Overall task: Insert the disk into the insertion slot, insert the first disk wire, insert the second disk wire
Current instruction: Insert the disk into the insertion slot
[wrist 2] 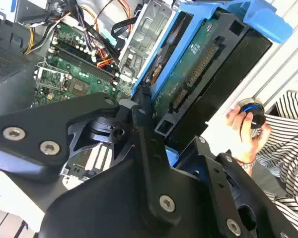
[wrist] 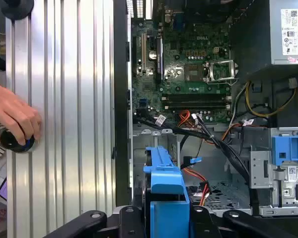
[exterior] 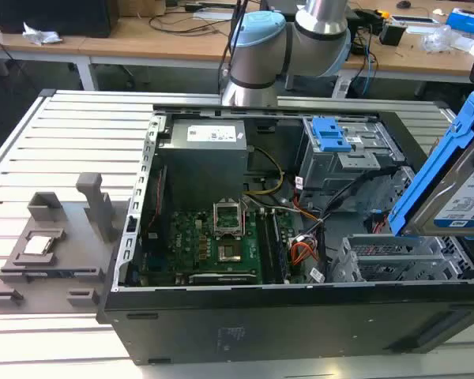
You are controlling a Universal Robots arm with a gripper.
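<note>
Holding the disk (exterior: 458,189) clear of the computer case (exterior: 300,324), the hand (wrist: 166,217) has a black finger pressed against each side of the blue carrier, so I judge it clamped on the disk; the first wrist view shows this best.

By my reading the task is at its first step, and that step is not finished. The disk is in the air, not in the insertion slot (exterior: 395,264), and the low silver perforated cage sits with its bays open at the near end of the case on the exterior view's right. None of the wiring looks done either. A loose bundle of orange, red and black cables (exterior: 302,253) lies between the motherboard (exterior: 213,245) and the slot, apart from the disk. I cannot tell which of them are the two disk wires.

In the exterior view the disk hangs at the right edge, tilted steeply with its white label facing the camera, above and slightly to the right of the slot and not touching it. The taller grey cage (exterior: 344,158) with the blue latch stands farther back, beyond the slot. In the second wrist view the disk's underside, with its green circuit board and connector, faces the camera. The disk reaches out from between the fingers toward the open case. The case rests on a slatted metal desk (exterior: 71,150).
</note>
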